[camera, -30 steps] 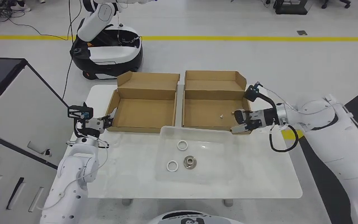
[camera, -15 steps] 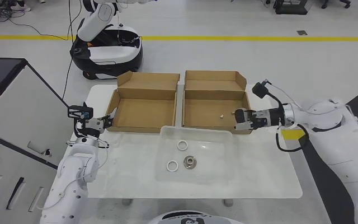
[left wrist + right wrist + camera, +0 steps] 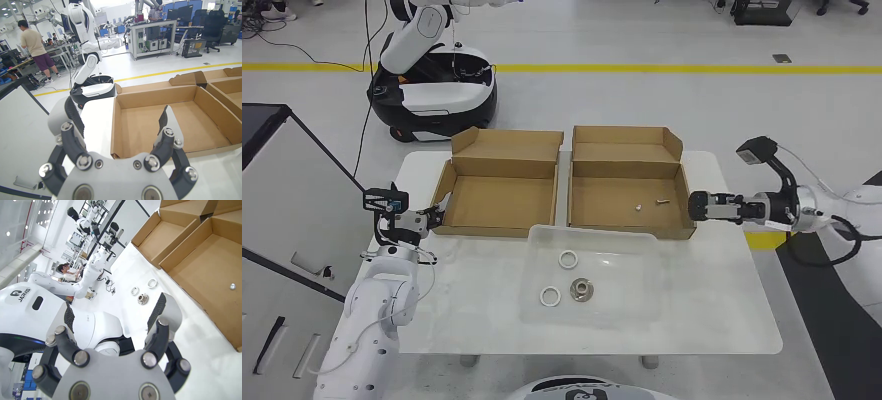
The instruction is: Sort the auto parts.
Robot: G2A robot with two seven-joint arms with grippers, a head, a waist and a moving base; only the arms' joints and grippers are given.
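- Right gripper (image 3: 694, 207): released, fingers spread, nothing held; hangs just outside the right cardboard box (image 3: 607, 195).
- Ahead of its fingertips, inside that box: 2 small metal parts (image 3: 639, 208).
- Farther off, in the clear tray (image 3: 542, 235): 2 white rings (image 3: 568, 259), 1 flanged hub (image 3: 583, 291).
- Left gripper (image 3: 117, 105): released, empty, at the left cardboard box (image 3: 151, 123) corner.

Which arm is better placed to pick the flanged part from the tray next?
Right, probably. The right end effector is open beside the right box, nearer the flanged part, which its wrist view faces. The left end effector, also open, sits at the left box's outer corner, farther off.
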